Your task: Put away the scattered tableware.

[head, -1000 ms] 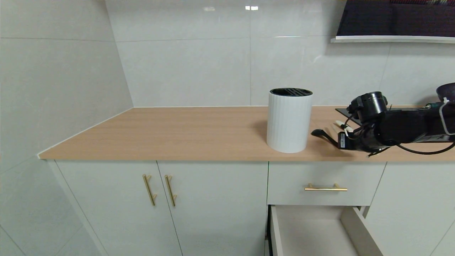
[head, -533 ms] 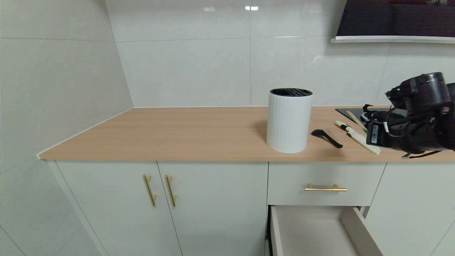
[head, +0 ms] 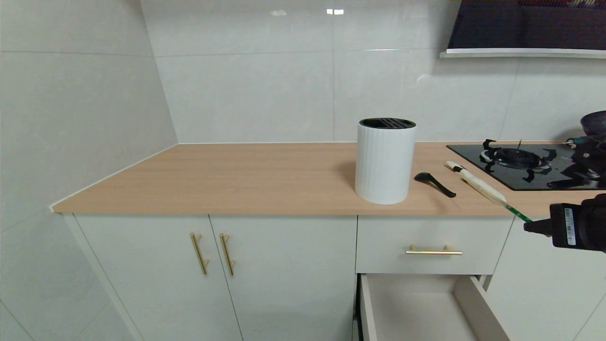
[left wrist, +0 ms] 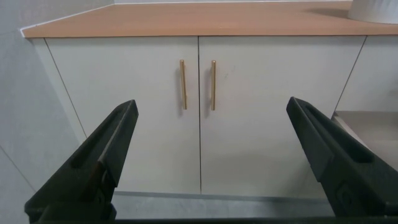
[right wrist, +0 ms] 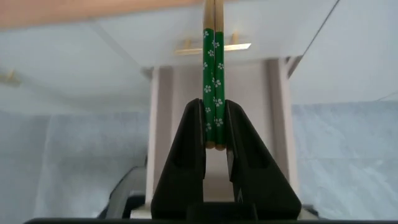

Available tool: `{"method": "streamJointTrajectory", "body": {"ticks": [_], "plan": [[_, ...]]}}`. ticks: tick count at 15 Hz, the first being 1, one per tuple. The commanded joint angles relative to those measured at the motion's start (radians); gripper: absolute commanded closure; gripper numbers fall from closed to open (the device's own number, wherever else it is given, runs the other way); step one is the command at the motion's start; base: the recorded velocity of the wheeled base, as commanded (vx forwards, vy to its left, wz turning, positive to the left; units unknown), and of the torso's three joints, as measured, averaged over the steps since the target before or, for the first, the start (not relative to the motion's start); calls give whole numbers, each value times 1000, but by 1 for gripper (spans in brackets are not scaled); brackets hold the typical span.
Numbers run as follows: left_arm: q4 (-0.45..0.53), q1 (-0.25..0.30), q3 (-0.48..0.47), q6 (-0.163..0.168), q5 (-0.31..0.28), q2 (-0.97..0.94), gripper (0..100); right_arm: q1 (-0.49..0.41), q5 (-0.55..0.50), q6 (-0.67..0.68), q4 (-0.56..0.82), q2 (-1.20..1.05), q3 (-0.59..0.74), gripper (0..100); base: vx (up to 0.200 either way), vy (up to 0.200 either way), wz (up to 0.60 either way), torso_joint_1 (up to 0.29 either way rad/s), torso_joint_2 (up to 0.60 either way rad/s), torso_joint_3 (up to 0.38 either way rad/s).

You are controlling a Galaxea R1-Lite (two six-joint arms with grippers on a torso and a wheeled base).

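Note:
My right gripper (head: 532,226) hangs just in front of the counter's front edge at the far right, shut on the green end of a pair of chopsticks (head: 478,185). Their pale tips slant back over the counter. In the right wrist view the green, flower-printed chopsticks (right wrist: 211,87) sit side by side between the fingers (right wrist: 186,149), above the open drawer (right wrist: 177,106). A black spoon (head: 434,183) lies on the counter beside a white ribbed utensil holder (head: 386,161). My left gripper (left wrist: 211,162) is open, low down, facing the cabinet doors (left wrist: 199,118).
The open drawer (head: 367,308) juts out below a shut drawer with a gold handle (head: 433,251). A black gas hob (head: 521,163) takes up the counter's right end, with a dark pot (head: 595,121) at its edge. The wooden counter (head: 236,175) stretches left to the tiled wall.
My right arm has pulled back from beside the spoon, moving up and out past the counter's edge. The chopsticks have come along, gripped by their green end.

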Motion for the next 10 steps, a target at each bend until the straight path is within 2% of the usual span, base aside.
{"method": "streamJointTrajectory", "body": {"ticks": [1,6,10], "plan": [[-1,0,0,0,0,0,0,7,2,-9,-2,-54,31,100,0,0,0,0,0,0],[-1,0,0,0,0,0,0,96,6,-8,-2,-53,68,100,0,0,0,0,0,0],[-1,0,0,0,0,0,0,119,52,-11,-2,-57,87,100,0,0,0,-16,37,26]]}}
